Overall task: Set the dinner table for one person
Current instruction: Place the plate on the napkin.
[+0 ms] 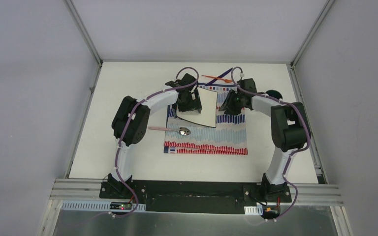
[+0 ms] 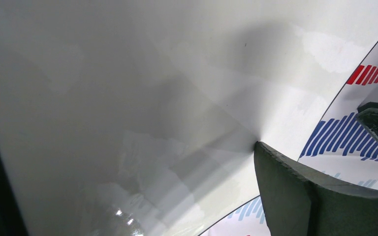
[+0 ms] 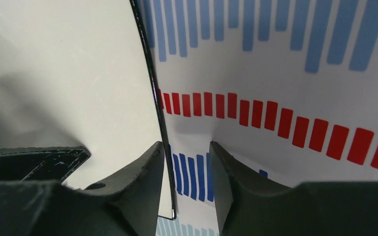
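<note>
- A spoon (image 1: 176, 130) lies crosswise at the left edge of the striped cloth (image 1: 211, 142). Its bowl is on the cloth and its handle points left onto the bare white counter (image 1: 142, 164), which carries the whole setting. The left arm looks the nearer one to it.
- The left tool (image 1: 188, 101), jaws wide and gripping nothing that can be seen, sits at the left edge of the square white plate (image 1: 204, 105), one finger (image 2: 295, 196) against its surface.
- The plate rests askew on the cloth, between the two tools.
- The right tool (image 3: 184, 152), jaws partly parted, straddles the plate's right rim without pinching it. A clean retreat likely means drawing back to the right, away from that rim.
</note>
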### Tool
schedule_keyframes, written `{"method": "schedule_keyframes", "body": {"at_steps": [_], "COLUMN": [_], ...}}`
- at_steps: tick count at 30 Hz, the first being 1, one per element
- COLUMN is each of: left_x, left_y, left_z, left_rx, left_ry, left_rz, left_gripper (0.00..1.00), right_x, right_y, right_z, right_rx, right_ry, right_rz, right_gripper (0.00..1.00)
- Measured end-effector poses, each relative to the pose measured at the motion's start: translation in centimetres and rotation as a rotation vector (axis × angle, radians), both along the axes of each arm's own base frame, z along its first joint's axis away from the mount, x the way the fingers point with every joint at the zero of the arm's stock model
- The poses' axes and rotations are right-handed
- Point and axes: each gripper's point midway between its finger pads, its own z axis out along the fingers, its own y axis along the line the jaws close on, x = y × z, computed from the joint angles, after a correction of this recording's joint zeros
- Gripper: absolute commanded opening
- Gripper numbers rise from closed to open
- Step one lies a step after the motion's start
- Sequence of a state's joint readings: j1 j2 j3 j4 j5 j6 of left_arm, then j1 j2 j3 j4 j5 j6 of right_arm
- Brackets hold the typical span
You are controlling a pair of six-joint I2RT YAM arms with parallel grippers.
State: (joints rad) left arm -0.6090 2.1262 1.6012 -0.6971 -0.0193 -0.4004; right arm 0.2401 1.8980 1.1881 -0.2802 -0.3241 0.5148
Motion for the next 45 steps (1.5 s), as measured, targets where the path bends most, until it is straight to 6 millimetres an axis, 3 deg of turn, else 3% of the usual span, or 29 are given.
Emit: {"method": "schedule_keyframes", "body": {"at_steps": [14, 21, 27, 34, 39, 45], "left_x": [0.1, 0.1, 0.1, 0.1, 0.1, 0.1], "left_y": [0.0, -0.1, -0.1, -0.1, -0.1, -0.1], "left_z": [0.0, 0.1, 0.0, 0.0, 0.0, 0.0], "left_rx": [0.001, 0.003, 0.003, 0.002, 0.003, 0.002], "left_ry": [0.001, 0.004, 0.004, 0.004, 0.003, 0.003], "left_rz": [-0.001, 0.000, 0.000, -0.001, 0.000, -0.001], "left_gripper": [0.84, 0.83, 0.83, 0.83, 0.83, 0.83], "right_x": [1.8, 2.1, 2.1, 1.8, 0.2, -0.3], "right_y": [3.5, 3.6, 3.4, 3.6, 3.7, 3.9], "right_z": [-0.5, -0.5, -0.4, 0.0, 0.6, 0.8], "right_rx": [0.296, 0.416, 0.397, 0.235, 0.157, 0.122], "right_ry": [-0.044, 0.003, -0.004, -0.052, -0.028, -0.017], "right_rz": [-0.010, -0.015, -0.019, -0.013, 0.012, 0.032], "right_gripper": [0.42, 0.43, 0.43, 0.43, 0.42, 0.42]}}
